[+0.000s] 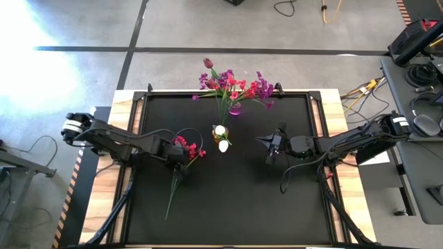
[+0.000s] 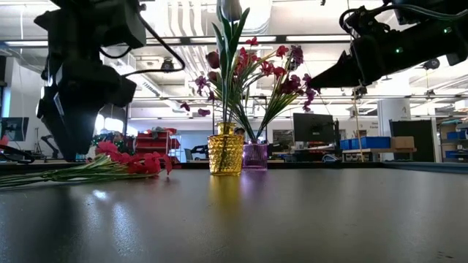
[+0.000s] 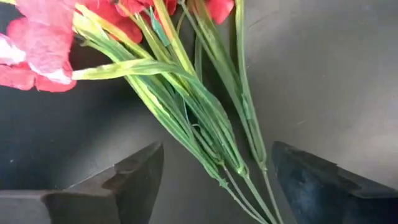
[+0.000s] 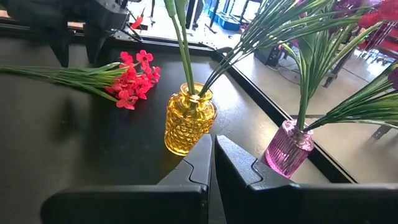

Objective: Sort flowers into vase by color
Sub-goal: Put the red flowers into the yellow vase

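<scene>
A red-pink flower spray (image 1: 185,149) lies flat on the black table, its blooms toward the vases and its green stems (image 3: 208,134) trailing toward the near edge. My left gripper (image 3: 217,180) points down over it, open, with one finger on either side of the stems just behind the blooms; I see no touch. A yellow vase (image 4: 189,121) holds a white tulip (image 1: 223,145) and a purple vase (image 4: 287,148) holds green sprays; purple and red blooms (image 1: 239,86) spread above them. My right gripper (image 4: 213,163) hovers shut, right of the vases.
The two vases stand close together at the table's far middle, between the arms. The black mat (image 1: 235,207) has a raised frame around it. My left arm (image 2: 80,80) looms over the lying spray in the low view.
</scene>
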